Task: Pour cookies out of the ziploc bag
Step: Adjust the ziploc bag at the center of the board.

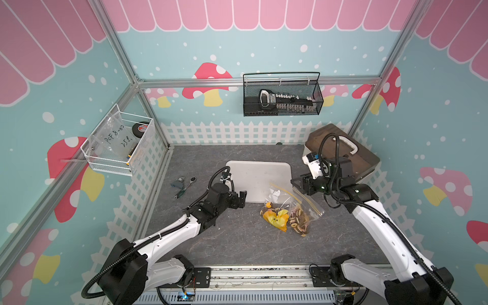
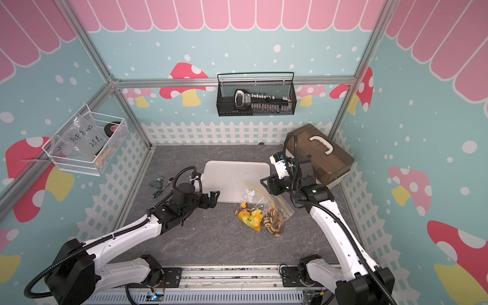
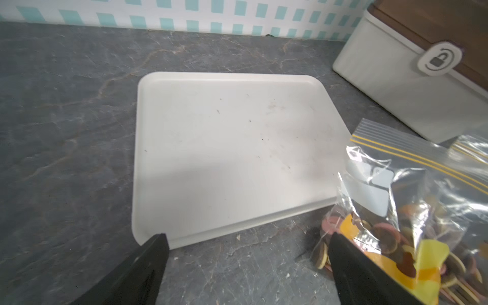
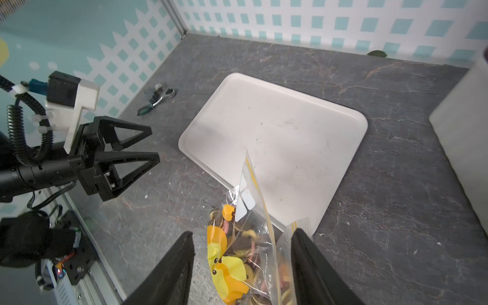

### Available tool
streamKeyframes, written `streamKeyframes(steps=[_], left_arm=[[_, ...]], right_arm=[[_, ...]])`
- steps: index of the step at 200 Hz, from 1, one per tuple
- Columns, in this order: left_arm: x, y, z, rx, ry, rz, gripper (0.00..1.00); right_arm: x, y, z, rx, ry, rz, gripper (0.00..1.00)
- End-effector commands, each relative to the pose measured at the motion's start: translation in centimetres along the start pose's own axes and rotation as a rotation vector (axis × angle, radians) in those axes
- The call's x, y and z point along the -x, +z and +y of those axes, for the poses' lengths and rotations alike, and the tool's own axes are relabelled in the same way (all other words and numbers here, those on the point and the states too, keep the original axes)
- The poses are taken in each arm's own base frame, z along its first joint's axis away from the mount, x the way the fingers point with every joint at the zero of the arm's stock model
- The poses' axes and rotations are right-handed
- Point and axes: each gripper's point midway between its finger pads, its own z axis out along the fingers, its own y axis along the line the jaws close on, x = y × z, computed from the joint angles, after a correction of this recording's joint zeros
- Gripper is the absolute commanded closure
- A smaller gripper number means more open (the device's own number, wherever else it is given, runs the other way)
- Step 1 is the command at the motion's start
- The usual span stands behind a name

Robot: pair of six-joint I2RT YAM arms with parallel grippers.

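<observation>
Ziploc bag (image 1: 295,206) looks limp, slick; cookies (image 1: 299,224) light, prob. brittle. Grab btm corners, tip twd tray (image 1: 258,179). L fingers (image 1: 241,199) wide apart, empty; R fingers (image 1: 299,186) apart in air, clear of zip.

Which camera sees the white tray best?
The left wrist view. The tray fills the picture, close up and nearly whole. The right wrist view shows it too, with the bag lying over one corner. In both top views it looks small and far away, its sides partly hidden.
</observation>
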Motion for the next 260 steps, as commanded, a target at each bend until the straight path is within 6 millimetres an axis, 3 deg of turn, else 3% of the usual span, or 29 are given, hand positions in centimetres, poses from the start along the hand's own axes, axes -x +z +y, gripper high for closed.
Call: streamKeyframes(steps=[1,39,97,161,198,260], left_arm=[[1.8,-1.0,-1.6,-0.091,-0.034,-0.120,0.01],[0.8,-2.5,-1.0,-0.083,-0.055,-0.135,0.06],[0.8,-5.3,0.2,-0.097,-0.096,-0.271,0.06],[0.6,-4.3,-0.3,-0.103,-0.083,-0.232,0.07],[0.6,-4.5,-0.3,-0.106,-0.084,-0.236,0.07],[0.7,-4.2,-0.4,-0.105,-0.082,-0.228,0.07]], right_arm=[[-1.3,1.2,0.5,-0.002,-0.060,0.134,0.46],[-1.7,2.9,-0.9,-0.055,-0.079,0.212,0.49],[-3.5,6.0,-1.7,-0.096,-0.088,0.316,0.53],[-4.7,8.2,-2.8,-0.152,-0.100,0.365,0.64],[-4.8,8.6,-3.9,-0.201,-0.108,0.359,0.65],[-5.6,8.4,-2.7,-0.145,-0.103,0.339,0.90]])
